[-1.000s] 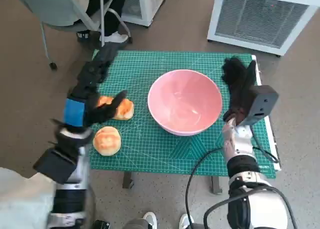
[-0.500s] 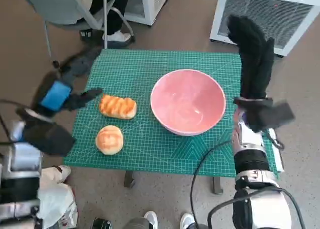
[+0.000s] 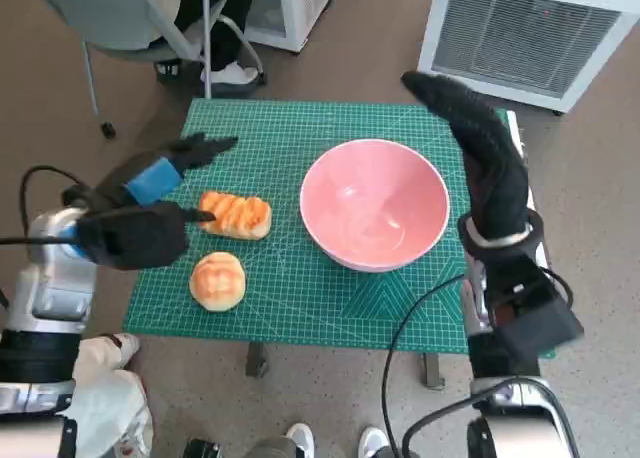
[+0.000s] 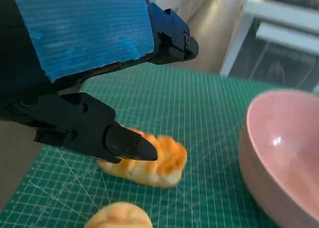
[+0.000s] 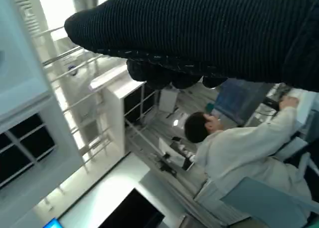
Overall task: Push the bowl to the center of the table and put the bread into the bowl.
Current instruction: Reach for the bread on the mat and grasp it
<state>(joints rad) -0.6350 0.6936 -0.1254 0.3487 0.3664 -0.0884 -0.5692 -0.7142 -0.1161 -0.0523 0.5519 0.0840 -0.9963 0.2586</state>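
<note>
Head view: pink bowl (image 3: 374, 204) sat on the green cutting mat (image 3: 300, 298), a bit right of the mat's middle, upright, nothing in it. Two pcs of bread lay left of the bowl, apart from it: a long ridged loaf (image 3: 234, 215) and, nearer the robot, a round bun (image 3: 217, 280), close to each other but not touching. Left hand (image 3: 150, 183) was over the mat's left edge w/ fingers spread wide, holding nothing; one black fingertip (image 3: 203, 216) reached right up to the loaf's left end, but contact couldn't be told from that view. Left wrist view showed the blue-taped back, fingers (image 4: 124, 142) apart, one dark tip in front of the loaf (image 4: 154, 163) w/ the bun (image 4: 119, 218) at the frame edge and the bowl (image 4: 279, 153) off to one side. Right hand (image 3: 480, 148) in the knitted glove was raised above the mat's far right corner, beside the bowl's rim, not touching it as far as could be seen; nothing in it, but whether the fingers were spread or together, can't tell. Right wrist view gave only the glove (image 5: 199, 34) as a dark band, and a person in a pale top (image 5: 234, 148) seated in the bkgd. A chair (image 3: 110, 18) and a white grilled unit (image 3: 540, 33) stood on the floor beyond the table.
</note>
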